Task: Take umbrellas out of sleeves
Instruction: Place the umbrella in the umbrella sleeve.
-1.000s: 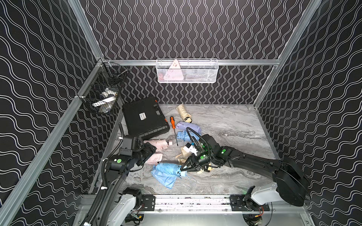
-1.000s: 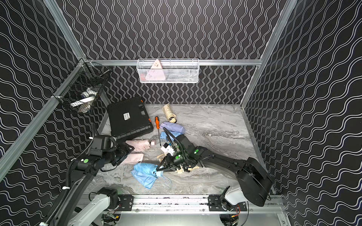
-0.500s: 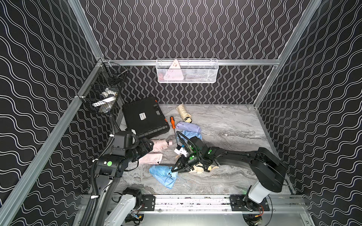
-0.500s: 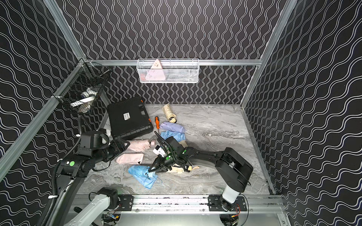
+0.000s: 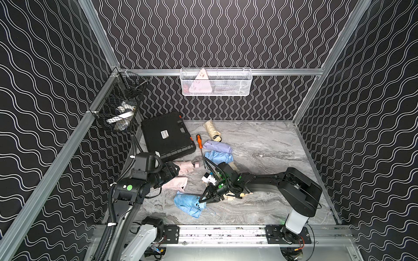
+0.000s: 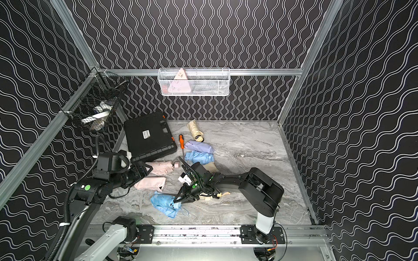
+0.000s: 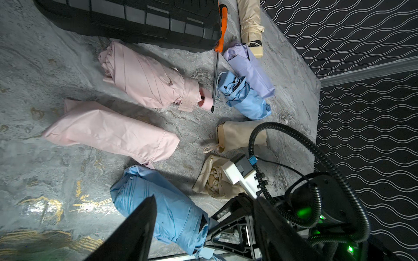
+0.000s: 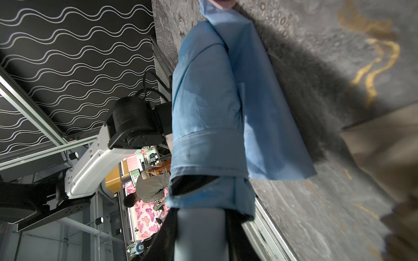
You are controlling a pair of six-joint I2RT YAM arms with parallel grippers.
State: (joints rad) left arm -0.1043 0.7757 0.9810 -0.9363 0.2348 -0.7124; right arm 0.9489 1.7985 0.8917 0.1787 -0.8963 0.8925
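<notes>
Marble-look grey surface [image 5: 260, 146], smooth and a bit glossy with gold veins in spots, fills the whole floor of the cell.

Right arm [image 5: 267, 180] is black with a white base link. It's stretched low over the surface, elbow folded back near its base and wrist tipped down. The right tool [image 5: 203, 200] is clamped on the stubby greyish handle of the light blue umbrella [image 5: 187, 202]. That umbrella lies on the surface near the front rail, all crinkly pleats with a strap band round it.

Left arm [image 5: 126, 203] rises from the front left corner and bends forward. The left tool [image 5: 174, 170] hangs over the pink stuff with its jaws spread wide, nothing in them.

Black hard case [image 5: 167, 135] is ribbed plastic, lying flat at the back left.

Pink umbrella [image 7: 144, 79] is a chunky pleated roll just in front of the case, with a round pink handle end. The pink sleeve [image 7: 108, 133] beside it is limp, flat and smooth.

Lilac bundle [image 5: 217, 146] and a second light blue bundle [image 5: 218, 157] lie touching, behind the right wrist.

Orange-handled screwdriver [image 5: 199, 144], with a thin metal shaft, lies between the case and the lilac bundle.
</notes>
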